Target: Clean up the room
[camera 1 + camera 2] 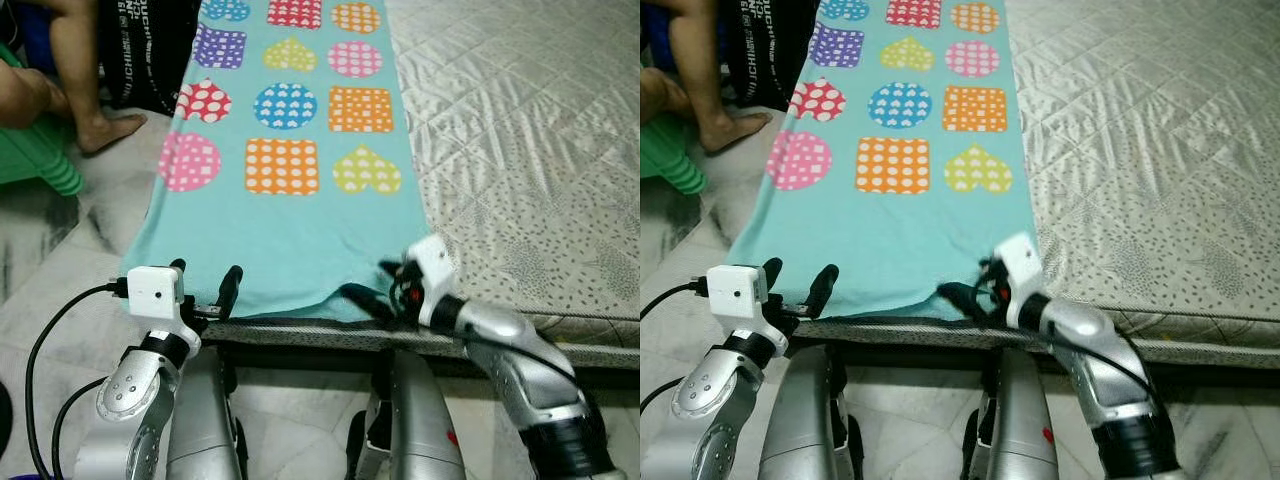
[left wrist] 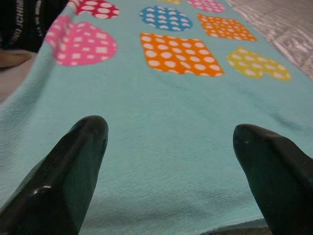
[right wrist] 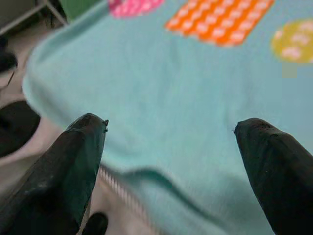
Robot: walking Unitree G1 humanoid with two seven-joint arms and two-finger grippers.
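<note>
White capital letters are running vertically down a black garment [image 1: 140,50] hanging at the upper left, beside a seated person's bare leg. Only part of the word is showing; it is reading roughly as "OUCHIC" or "JCHIMC" and cannot be made out fully. A smaller line of white print is sitting next to it, too small to read. No other text, numbers or labels are showing anywhere.

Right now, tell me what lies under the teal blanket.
The teal blanket lies on the quilted mattress, whose edge shows below the blanket's near hem. The mattress surface beneath it is covered. Both the left claw and right claw are open at that hem.
</note>
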